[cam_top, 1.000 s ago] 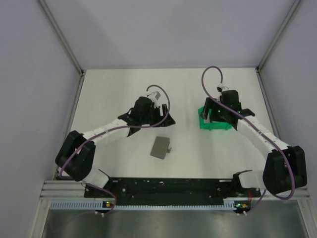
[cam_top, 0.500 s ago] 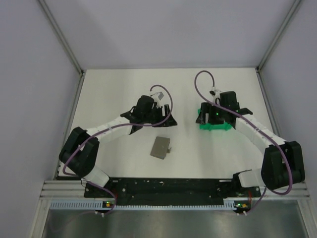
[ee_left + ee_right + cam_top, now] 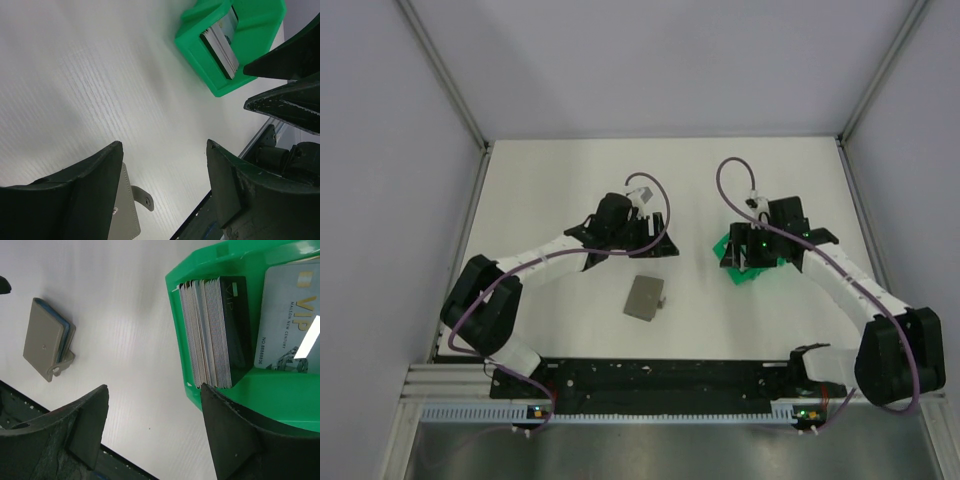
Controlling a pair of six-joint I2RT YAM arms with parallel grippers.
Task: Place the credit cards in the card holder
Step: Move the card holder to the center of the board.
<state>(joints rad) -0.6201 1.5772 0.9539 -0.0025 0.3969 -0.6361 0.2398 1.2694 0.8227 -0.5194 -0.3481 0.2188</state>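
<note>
The credit cards (image 3: 212, 330) stand on edge as a grey stack inside a bright green tray (image 3: 280, 400); they also show in the left wrist view (image 3: 220, 45). One silver VIP card (image 3: 287, 320) lies flat beside the stack. The card holder (image 3: 645, 297) lies flat on the table between the arms, grey with a blue edge and a small strap (image 3: 47, 337). My right gripper (image 3: 152, 386) is open and empty, with one finger at the tray's near wall by the stack. My left gripper (image 3: 165, 145) is open and empty just above and behind the holder (image 3: 125, 210).
The green tray (image 3: 748, 262) sits skewed at the right of the white table, under my right gripper (image 3: 752, 245). My left gripper (image 3: 632, 245) is at the middle. Grey walls close in the table on three sides. A black rail (image 3: 660, 375) runs along the near edge.
My right gripper has shifted slightly nearer, and the green tray has turned and slid with it. My left arm has barely moved.
</note>
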